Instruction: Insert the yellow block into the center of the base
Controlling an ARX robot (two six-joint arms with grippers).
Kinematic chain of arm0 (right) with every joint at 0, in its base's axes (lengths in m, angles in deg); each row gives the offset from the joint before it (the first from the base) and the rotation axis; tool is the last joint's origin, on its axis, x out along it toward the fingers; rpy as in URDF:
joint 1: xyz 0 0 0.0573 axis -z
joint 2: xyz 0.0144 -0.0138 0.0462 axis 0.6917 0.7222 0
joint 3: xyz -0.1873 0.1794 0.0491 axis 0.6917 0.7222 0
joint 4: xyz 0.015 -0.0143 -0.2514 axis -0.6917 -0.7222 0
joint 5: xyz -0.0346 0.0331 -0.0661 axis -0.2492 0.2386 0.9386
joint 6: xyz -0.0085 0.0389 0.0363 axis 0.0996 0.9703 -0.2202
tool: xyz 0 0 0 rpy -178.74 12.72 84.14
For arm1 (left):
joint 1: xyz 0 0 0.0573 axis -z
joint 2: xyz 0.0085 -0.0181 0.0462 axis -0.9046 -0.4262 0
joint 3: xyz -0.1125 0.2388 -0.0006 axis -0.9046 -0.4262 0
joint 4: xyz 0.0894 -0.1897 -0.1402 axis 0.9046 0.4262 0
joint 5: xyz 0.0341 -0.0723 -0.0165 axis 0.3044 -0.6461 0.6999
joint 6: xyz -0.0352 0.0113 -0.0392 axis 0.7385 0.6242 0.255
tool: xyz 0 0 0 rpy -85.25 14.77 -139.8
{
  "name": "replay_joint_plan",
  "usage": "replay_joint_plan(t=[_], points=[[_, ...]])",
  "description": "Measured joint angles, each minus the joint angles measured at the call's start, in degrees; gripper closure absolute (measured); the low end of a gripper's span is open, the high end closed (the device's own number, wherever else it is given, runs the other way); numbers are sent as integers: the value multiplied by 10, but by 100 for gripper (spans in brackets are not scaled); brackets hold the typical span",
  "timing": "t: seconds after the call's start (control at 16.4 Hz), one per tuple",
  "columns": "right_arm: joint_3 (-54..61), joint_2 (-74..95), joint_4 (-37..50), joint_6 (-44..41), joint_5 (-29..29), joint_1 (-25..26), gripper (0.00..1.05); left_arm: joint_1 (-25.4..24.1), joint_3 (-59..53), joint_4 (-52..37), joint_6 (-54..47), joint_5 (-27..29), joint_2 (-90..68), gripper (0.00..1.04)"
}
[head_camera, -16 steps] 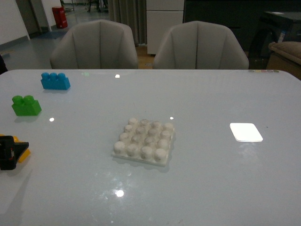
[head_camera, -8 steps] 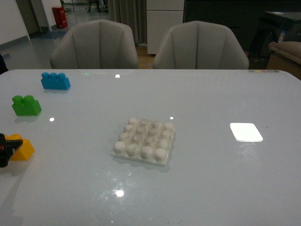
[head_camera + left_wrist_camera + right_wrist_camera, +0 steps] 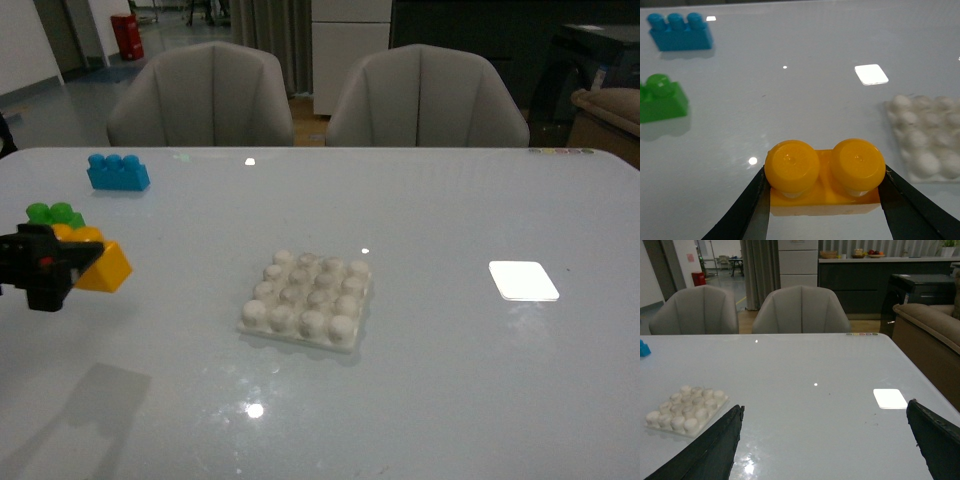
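My left gripper [image 3: 85,265] is shut on the yellow block [image 3: 100,262] and holds it above the table at the left; its shadow lies on the table below. In the left wrist view the block [image 3: 824,172] sits studs-up between the two black fingers [image 3: 742,215]. The white studded base [image 3: 308,298] lies flat mid-table, to the right of the block, also seen as the base [image 3: 926,137] and the base [image 3: 686,408]. My right gripper [image 3: 825,437] is open over bare table, not seen in the front view.
A green brick [image 3: 55,214] sits just behind the held block, and a blue brick [image 3: 117,172] lies farther back left. A smooth white square patch [image 3: 523,280] is on the right. Two grey chairs [image 3: 205,95] stand behind the table's far edge.
The left gripper has lifted the yellow block off the table and carried it up and to the right, toward the base. The block now partly covers the green brick.
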Motion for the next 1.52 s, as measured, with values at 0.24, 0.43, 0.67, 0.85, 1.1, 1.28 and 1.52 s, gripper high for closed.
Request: replay_joint_plan(t=[0.24,0.43,0.67,0.85,1.1,1.28,1.52], points=[[0,0,0,0,0,0,6,74,3,17,11,39,31,49],[0,0,0,0,0,0,6,104,7,20,20,57,33,49],[0,0,0,0,0,0,6,209,49,33,40,122,10,49],[0,0,0,0,0,0,6,296,102,32,51,183,-61,49],[0,0,0,0,0,0,6,287,212,79,54,239,-172,51],[0,0,0,0,0,0,6,290,220,77,65,236,-196,51],[0,0,0,0,0,0,6,292,222,84,74,230,-196,51]])
